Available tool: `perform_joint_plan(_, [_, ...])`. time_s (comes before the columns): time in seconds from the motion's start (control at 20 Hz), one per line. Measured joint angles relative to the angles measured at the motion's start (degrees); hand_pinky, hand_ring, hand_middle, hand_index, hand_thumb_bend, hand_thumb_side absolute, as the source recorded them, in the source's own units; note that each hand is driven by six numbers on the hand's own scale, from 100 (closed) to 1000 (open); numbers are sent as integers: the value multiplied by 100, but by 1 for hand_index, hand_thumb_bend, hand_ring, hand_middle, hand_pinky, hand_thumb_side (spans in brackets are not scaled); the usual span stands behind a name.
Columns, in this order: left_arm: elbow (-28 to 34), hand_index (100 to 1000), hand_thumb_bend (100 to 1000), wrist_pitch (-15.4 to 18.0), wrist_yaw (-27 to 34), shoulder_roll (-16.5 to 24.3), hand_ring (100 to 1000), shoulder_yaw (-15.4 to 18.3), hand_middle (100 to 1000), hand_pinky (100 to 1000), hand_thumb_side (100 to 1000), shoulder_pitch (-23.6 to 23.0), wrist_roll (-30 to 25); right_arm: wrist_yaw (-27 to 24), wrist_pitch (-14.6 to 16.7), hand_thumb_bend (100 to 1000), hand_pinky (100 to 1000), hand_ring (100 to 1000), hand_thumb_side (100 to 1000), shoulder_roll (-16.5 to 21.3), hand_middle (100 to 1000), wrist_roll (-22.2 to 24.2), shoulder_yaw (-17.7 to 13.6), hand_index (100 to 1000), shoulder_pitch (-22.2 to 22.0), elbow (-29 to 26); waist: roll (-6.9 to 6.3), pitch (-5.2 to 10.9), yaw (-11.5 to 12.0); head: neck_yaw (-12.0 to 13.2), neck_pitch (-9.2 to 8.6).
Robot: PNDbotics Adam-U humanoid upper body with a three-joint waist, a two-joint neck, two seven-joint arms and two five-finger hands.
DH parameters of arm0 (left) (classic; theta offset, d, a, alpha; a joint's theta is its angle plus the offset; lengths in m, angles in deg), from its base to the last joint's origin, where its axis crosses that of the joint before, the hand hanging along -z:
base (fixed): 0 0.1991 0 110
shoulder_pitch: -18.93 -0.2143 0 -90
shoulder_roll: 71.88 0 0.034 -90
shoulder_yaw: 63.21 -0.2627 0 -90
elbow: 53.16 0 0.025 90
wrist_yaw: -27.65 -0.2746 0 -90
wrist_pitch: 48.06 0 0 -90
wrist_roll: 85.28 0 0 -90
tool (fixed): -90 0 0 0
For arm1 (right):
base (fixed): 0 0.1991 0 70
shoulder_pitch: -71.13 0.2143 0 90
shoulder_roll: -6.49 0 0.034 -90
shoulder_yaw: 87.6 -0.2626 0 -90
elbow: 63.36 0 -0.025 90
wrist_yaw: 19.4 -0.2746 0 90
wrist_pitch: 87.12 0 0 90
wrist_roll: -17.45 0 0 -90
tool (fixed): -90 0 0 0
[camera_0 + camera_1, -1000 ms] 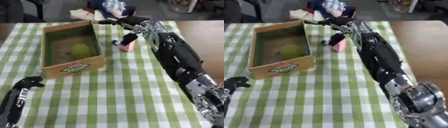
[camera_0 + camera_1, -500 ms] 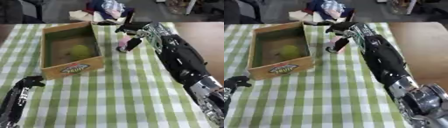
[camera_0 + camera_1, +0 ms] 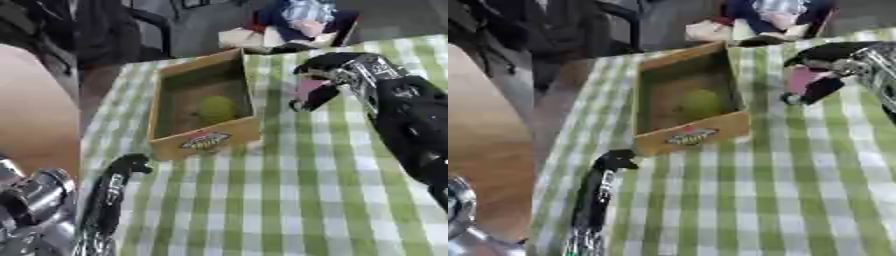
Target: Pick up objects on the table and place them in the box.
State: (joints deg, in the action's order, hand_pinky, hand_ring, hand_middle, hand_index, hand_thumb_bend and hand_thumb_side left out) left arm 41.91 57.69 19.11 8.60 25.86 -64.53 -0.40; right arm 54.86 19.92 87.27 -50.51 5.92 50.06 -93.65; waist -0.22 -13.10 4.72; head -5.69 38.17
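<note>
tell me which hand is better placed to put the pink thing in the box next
Right. The right hand is already curled round the small pink object, just right of the open cardboard box. The left hand sits low, in front of the box, holding nothing.

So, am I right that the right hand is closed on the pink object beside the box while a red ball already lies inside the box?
Not quite: the ball inside the box is yellow-green, not red, as the left eye view shows. The right hand is indeed closed on the pink object beside the box.
</note>
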Motion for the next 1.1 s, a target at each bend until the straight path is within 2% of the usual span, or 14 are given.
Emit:
perform_joint_plan(0.1, [0, 749, 100, 0, 0, 0, 620, 0, 650, 866, 931, 0, 0, 2, -31, 261, 748, 803, 652, -7, 877, -30, -12, 951, -34, 52, -2, -4, 7, -12, -1])
perform_joint_plan(0.15, [0, 749, 100, 0, 0, 0, 620, 0, 650, 866, 931, 0, 0, 3, -43, 236, 704, 751, 620, -12, 849, -42, -19, 930, -44, 70, -4, -4, 8, -20, -1])
perform_joint_plan(0.25, [0, 749, 100, 0, 0, 0, 620, 0, 650, 866, 931, 0, 0, 4, -56, 168, 631, 623, 532, -22, 779, -62, -29, 880, -45, 83, -7, -4, 10, -27, -1])
perform_joint_plan(0.4, [0, 749, 100, 0, 0, 0, 620, 0, 650, 867, 931, 0, 0, 4, -56, 100, 553, 513, 414, -47, 698, -128, -30, 818, -44, 83, -7, -4, 10, -41, -2])
perform_joint_plan(0.55, [0, 749, 100, 0, 0, 0, 620, 0, 650, 866, 930, 0, 0, -3, -63, 100, 492, 445, 286, -47, 637, -241, -30, 777, -43, 61, -6, -4, 10, -45, -3])
perform_joint_plan(0.7, [0, 749, 100, 0, 0, 0, 620, 0, 650, 867, 930, 0, 0, -58, -75, 100, 470, 426, 218, -46, 621, -343, -31, 758, -26, -27, -5, -4, 12, -46, -3])
perform_joint_plan(1.1, [0, 749, 100, 0, 0, 0, 620, 0, 650, 867, 929, 0, 0, -309, -101, 100, 459, 419, 153, -42, 610, -397, -31, 751, 271, -421, 13, -1, 10, -51, -5])
